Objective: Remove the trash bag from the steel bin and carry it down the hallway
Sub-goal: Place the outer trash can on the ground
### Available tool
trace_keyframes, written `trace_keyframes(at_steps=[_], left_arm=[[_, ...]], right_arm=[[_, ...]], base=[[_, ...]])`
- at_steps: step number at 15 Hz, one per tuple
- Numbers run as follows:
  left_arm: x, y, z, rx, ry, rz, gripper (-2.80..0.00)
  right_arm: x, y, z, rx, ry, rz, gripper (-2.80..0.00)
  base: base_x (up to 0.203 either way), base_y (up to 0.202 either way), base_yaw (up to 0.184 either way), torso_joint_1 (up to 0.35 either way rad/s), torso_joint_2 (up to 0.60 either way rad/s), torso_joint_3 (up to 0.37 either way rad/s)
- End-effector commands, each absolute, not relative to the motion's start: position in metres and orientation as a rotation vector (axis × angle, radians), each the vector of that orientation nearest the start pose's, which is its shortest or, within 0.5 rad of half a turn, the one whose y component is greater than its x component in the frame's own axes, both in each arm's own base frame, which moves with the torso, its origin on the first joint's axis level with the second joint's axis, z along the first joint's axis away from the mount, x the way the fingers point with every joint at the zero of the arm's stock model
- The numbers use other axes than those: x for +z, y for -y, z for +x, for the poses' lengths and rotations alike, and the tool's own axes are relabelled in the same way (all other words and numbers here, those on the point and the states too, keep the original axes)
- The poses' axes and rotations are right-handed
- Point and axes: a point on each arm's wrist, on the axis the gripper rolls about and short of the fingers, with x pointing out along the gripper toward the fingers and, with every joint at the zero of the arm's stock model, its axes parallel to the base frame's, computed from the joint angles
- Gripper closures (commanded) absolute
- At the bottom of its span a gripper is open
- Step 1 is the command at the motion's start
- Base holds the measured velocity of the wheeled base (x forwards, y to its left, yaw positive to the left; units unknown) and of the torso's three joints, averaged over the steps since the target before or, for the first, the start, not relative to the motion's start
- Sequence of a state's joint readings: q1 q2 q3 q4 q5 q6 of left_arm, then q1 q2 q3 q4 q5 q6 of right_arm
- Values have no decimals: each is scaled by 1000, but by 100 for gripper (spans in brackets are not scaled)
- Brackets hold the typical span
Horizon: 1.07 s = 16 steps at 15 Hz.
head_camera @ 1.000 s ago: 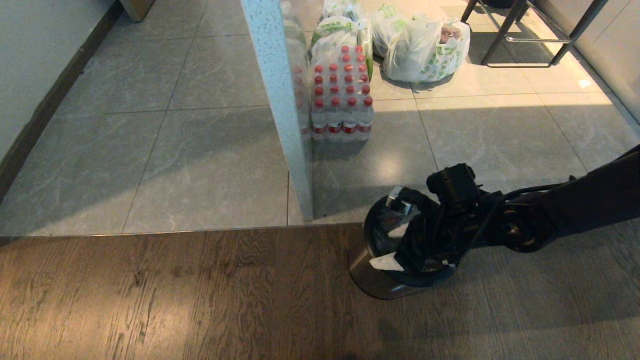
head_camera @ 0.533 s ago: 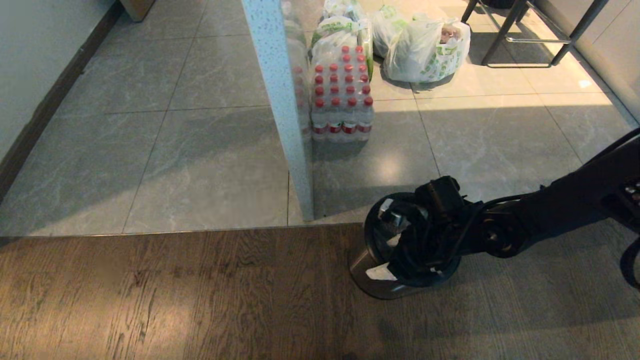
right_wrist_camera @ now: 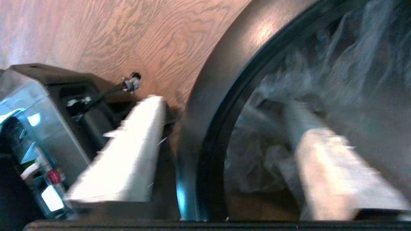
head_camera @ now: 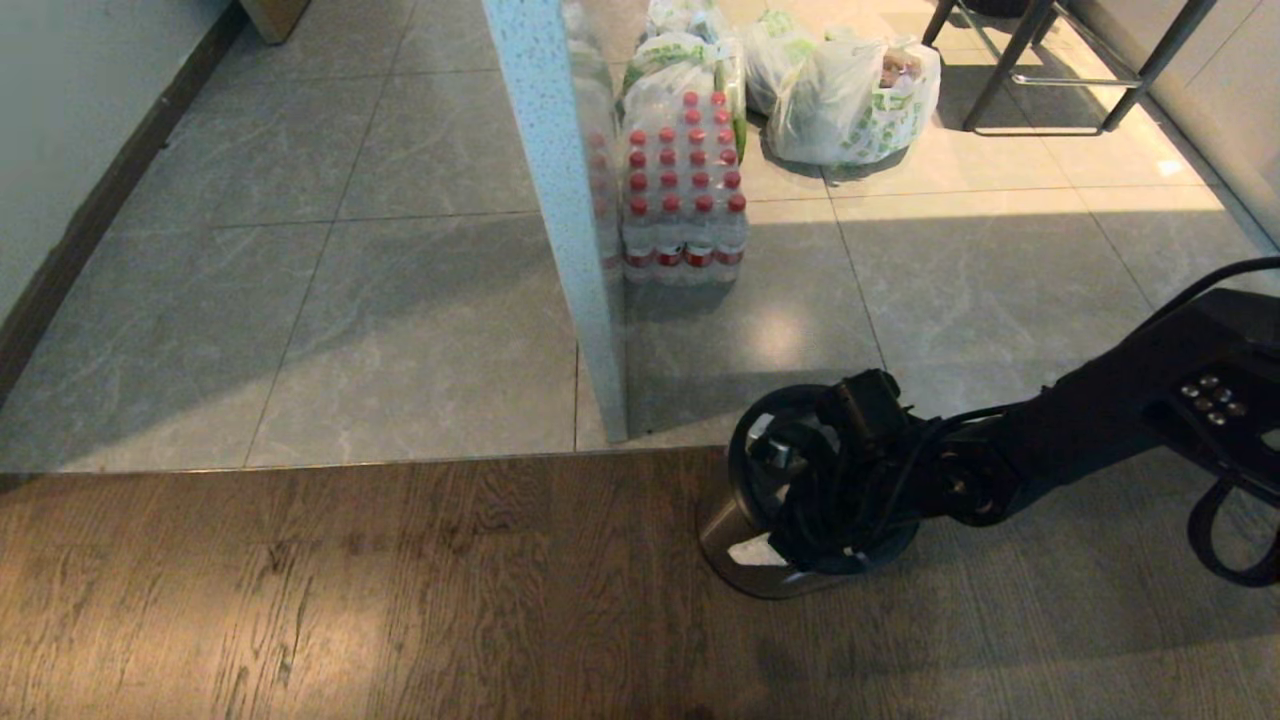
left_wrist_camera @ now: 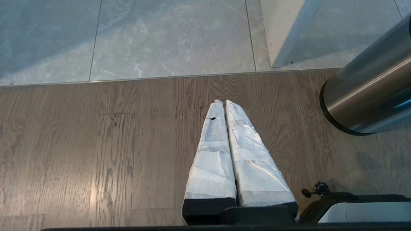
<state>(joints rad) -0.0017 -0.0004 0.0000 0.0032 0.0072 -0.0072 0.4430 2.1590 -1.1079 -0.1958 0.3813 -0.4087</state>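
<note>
Item 1, far left: wall with dark baseboard (head_camera: 90,215), then grey floor tiles (head_camera: 400,330) meeting the wood floor (head_camera: 400,580) nearer to us.

Item 2, left gripper (left_wrist_camera: 223,104): we see it only in its own wrist view, white-wrapped fingers pressed together, holding nothing, hanging over the wood floor to the left of the bin.

Item 3, centre: speckled partition edge (head_camera: 560,200); just right of it a shrink-wrapped pack of red-capped bottles (head_camera: 685,190), with white grocery bags (head_camera: 850,95) farther back.

Item 4, steel bin (head_camera: 735,545): upright on the wood floor, near the tile edge. The trash bag (head_camera: 775,455) is still inside it, clear film crumpled below the black rim.

Item 5, right gripper (head_camera: 800,500): reaching in from the right. Its fingers stand apart and straddle the bin's rim, one finger (right_wrist_camera: 128,154) outside the wall, the other inside among the plastic. Nothing is gripped yet.

Handling note: in our judgement the step is pinching the bag's edge at the rim. We would close on film only, not on the steel wall, so that the bin is not lifted too, and gather enough film that it does not tear.

View note: the head view places bin and arm but hides the fingers behind the wrist; the right wrist view alone shows the straddle; the left wrist view also shows the bin's brushed side and base.
</note>
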Motion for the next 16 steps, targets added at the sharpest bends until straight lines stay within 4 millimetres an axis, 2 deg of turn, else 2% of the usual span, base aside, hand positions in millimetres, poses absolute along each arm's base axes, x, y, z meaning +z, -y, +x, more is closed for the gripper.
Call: trace_keyframes(at_steps=[1, 6, 12, 14, 16], left_arm=[[75, 0, -23, 6, -4, -8, 0], [75, 0, -23, 6, -5, -8, 0], [75, 0, -23, 6, -5, -8, 0], [75, 0, -23, 6, -3, -8, 0], [75, 0, -23, 6, -5, -8, 0]], right_arm=[[57, -174, 345, 947, -700, -392, 0], [65, -174, 345, 951, -653, -416, 0], [95, -169, 335, 946, -582, -420, 0], [97, -164, 325, 953, -584, -436, 0], [111, -160, 319, 952, -539, -453, 0]], base=[[0, 0, 0, 0, 0, 0], [0, 0, 0, 0, 0, 0], [0, 0, 0, 0, 0, 0], [0, 0, 0, 0, 0, 0], [0, 0, 0, 0, 0, 0]])
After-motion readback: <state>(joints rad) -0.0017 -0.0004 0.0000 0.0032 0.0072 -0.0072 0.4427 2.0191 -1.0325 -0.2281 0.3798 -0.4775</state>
